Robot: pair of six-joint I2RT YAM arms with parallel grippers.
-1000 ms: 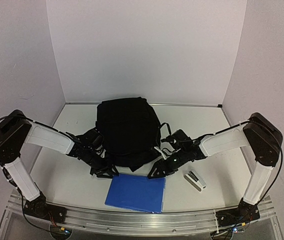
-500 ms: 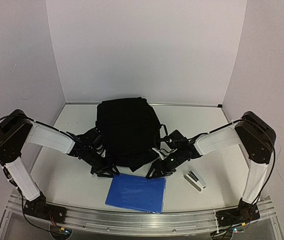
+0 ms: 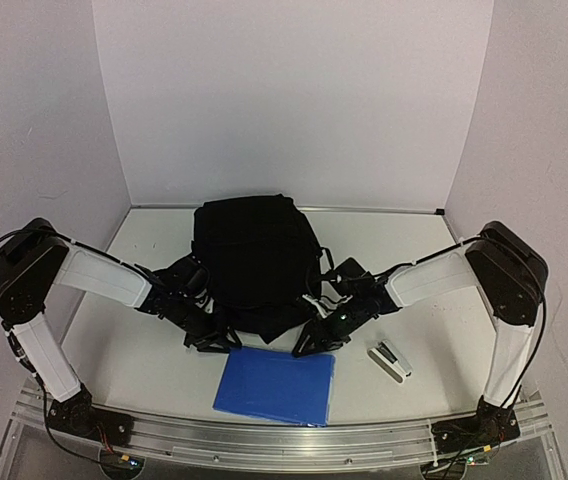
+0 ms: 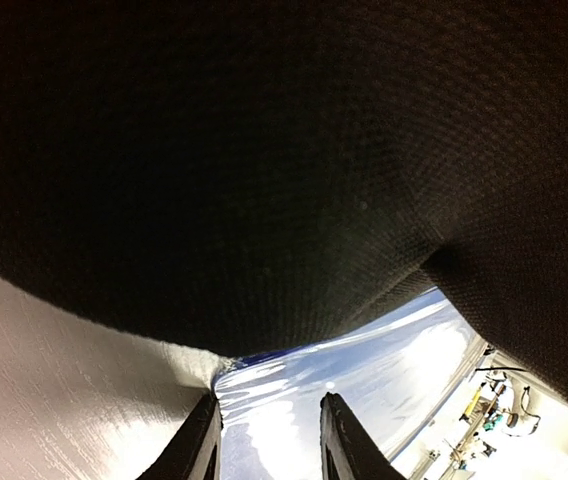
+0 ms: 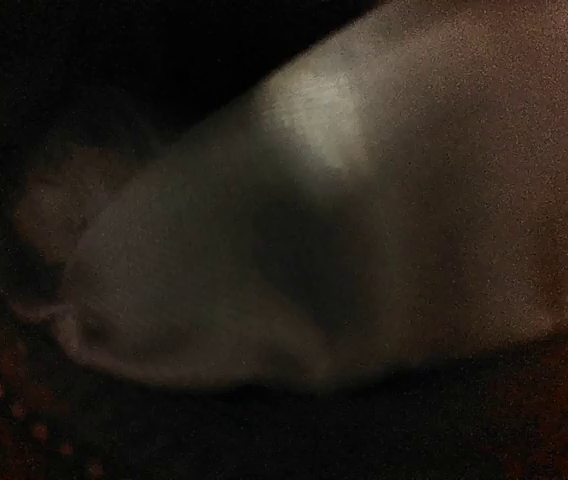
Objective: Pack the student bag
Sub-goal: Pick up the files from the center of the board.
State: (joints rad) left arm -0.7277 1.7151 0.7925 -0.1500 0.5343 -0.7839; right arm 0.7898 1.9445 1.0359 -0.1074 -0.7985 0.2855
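Note:
The student bag (image 3: 254, 255) is a black backpack lying in the middle of the table, its near edge facing the arms. My left gripper (image 3: 214, 342) is at the bag's near left corner. In the left wrist view black fabric (image 4: 264, 150) hangs over my left gripper (image 4: 269, 400); its two fingers stand apart with nothing between them. My right gripper (image 3: 314, 345) is at the bag's near right corner, pushed in under the fabric. The right wrist view is dark and shows only dim grey lining (image 5: 364, 200); its fingers are hidden.
A flat blue folder (image 3: 275, 388) lies in front of the bag near the table's front edge; it is the glossy blue sheet (image 4: 364, 380) under my left fingers. A small white and black stapler (image 3: 390, 359) lies right of it. White walls enclose the table.
My right arm has drawn in a little to the left, toward the bag's near right corner. The left arm and folder have shifted slightly to the right; the bag and stapler have not moved.

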